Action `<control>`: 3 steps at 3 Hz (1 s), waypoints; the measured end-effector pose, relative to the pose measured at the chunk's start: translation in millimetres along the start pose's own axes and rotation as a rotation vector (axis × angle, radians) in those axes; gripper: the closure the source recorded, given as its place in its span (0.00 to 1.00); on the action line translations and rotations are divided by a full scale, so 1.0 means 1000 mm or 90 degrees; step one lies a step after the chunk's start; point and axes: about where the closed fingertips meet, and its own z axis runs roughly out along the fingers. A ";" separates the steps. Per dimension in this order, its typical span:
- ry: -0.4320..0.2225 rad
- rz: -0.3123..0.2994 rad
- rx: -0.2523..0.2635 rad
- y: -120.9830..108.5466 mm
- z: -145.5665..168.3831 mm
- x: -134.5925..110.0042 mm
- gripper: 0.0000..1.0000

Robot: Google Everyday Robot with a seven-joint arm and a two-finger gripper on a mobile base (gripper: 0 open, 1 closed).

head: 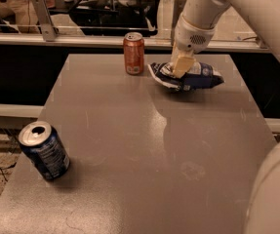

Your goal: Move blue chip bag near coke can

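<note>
Blue chip bag [200,77], one, beneath pincer [181,67]. Two cans: coke can [133,53] nearby, dark blue can [44,151] well apart.

Gripper [182,65] on chip bag [198,78], just R of coke can [133,53] (both far back); other can [44,151] front-L.

The arm [256,9] is cased in smooth off-white shells, a thick rounded tube narrowing to a cylindrical wrist [193,35], on which a small patch of dark dots is marked. Below it the end effector [181,67] is seen in pale cream, wedge-shaped, slightly open at the blue chip bag [203,77] at the far side of the desk [130,145]. A broad, pale, curved shell [276,194] is seen at the lower right.
</note>
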 end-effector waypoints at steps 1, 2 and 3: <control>-0.010 0.017 0.007 -0.019 -0.001 -0.011 0.60; -0.022 0.033 0.011 -0.031 0.001 -0.020 0.37; -0.031 0.042 0.009 -0.037 0.008 -0.027 0.13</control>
